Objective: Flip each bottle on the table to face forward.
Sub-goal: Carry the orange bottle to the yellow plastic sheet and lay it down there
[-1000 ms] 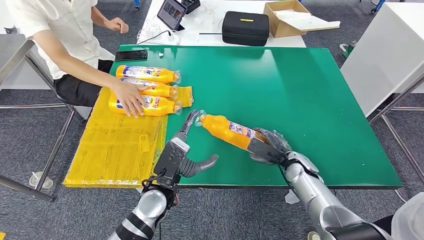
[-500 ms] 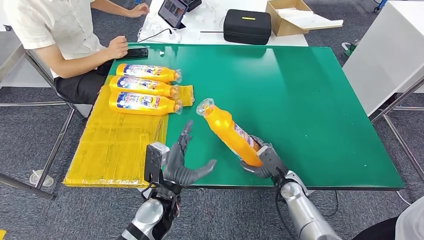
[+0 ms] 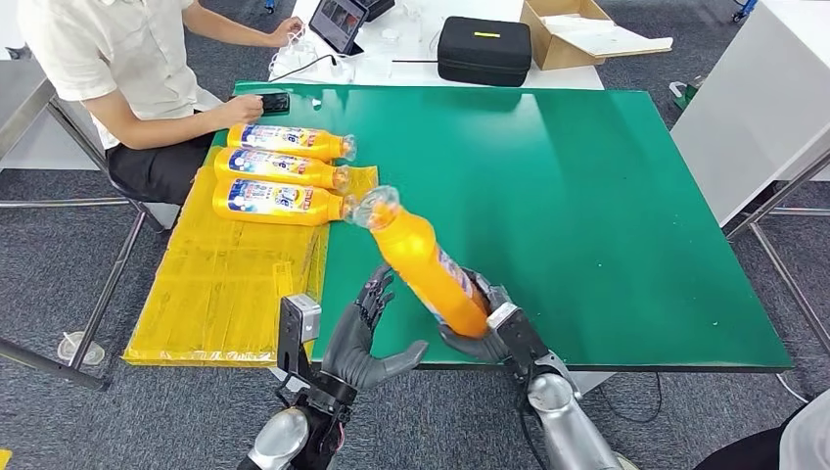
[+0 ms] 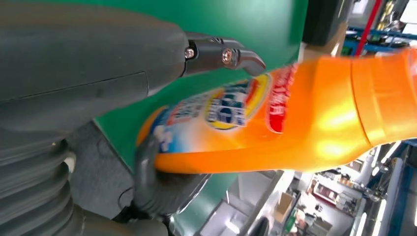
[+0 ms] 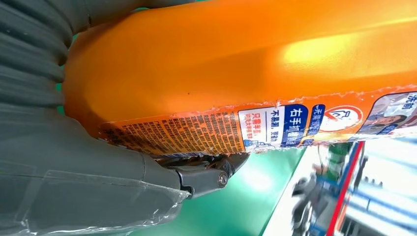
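The right hand [image 3: 494, 331] grasps the base of an orange plastic bottle with a clear cap [image 3: 423, 262], lifted and tilted above the near edge of the green table [image 3: 587, 186]. The left hand [image 3: 362, 338] hovers beside it, released, fingers spread. Three matching orange bottles [image 3: 279, 169] lie on yellow sheeting [image 3: 230, 284] at the table's left side, where a seated person [image 3: 117, 69] rests a hand. Beyond the table's far edge stand a black case [image 3: 481, 47] and cardboard box [image 3: 577, 29]; grey carpet [image 3: 59, 284] surrounds it.
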Controlling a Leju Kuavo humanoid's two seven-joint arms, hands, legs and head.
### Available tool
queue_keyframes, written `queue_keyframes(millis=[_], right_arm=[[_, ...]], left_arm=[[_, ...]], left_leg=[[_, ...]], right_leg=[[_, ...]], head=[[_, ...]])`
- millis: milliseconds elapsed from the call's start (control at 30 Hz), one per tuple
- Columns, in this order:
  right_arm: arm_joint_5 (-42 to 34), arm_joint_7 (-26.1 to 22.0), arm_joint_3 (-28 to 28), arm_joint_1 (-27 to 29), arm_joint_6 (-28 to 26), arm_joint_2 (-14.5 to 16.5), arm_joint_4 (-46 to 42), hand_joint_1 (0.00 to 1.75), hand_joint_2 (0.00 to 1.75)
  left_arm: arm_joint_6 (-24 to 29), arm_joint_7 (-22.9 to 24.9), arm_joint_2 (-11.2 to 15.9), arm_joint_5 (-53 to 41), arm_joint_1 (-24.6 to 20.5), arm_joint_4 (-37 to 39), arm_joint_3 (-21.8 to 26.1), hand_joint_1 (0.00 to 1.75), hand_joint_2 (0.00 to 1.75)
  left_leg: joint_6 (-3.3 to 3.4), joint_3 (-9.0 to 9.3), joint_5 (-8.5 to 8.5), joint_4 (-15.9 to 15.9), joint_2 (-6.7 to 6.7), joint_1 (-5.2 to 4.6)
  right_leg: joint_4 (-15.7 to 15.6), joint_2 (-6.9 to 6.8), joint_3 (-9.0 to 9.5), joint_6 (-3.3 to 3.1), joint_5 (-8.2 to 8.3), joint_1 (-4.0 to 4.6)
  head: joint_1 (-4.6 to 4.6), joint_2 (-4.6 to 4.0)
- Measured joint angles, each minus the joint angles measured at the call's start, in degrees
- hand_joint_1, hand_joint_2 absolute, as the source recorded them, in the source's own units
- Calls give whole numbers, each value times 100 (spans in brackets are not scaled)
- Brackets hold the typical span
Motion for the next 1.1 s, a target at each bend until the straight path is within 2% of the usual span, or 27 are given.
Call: queue_keyframes(millis=[367,733,767,867,900,1100], right_arm=[[284,14,997,71,210,71,7,175,175],[324,-7,1333,72,201,72,85,175,175],[324,-16,1347,71,200,72,94,175,175],[297,-58,1367,70,200,69,121,175,175],[274,-76,1368,69,200,68,131,175,175],[23,-174,1357,71,262,61,159,175,175]], left_arm=[[270,-90,-4,-167,-166,-291,36,0,175],[229,-60,-32,55,-191,-374,96,0,175],[198,-46,-37,88,-195,-382,100,21,175],[-6,44,-39,284,-209,-393,121,152,175],[-101,74,-39,362,-213,-393,135,175,175],[-591,108,-19,648,-239,-380,192,175,175]], left_leg=[[-1,-1,-1,0,0,1],[0,-1,0,0,1,0],[0,-1,0,0,1,0],[0,-2,0,0,1,1],[-1,-2,0,0,1,1],[0,-2,0,0,1,1]], right_leg=[[0,0,-3,0,-1,0],[0,0,-4,0,0,-1],[0,0,-4,0,0,0],[0,0,-4,0,0,0],[0,0,-4,0,0,0],[0,0,-4,0,0,0]], head=[[0,0],[1,0],[1,0],[-1,0],[-1,0],[-1,0]])
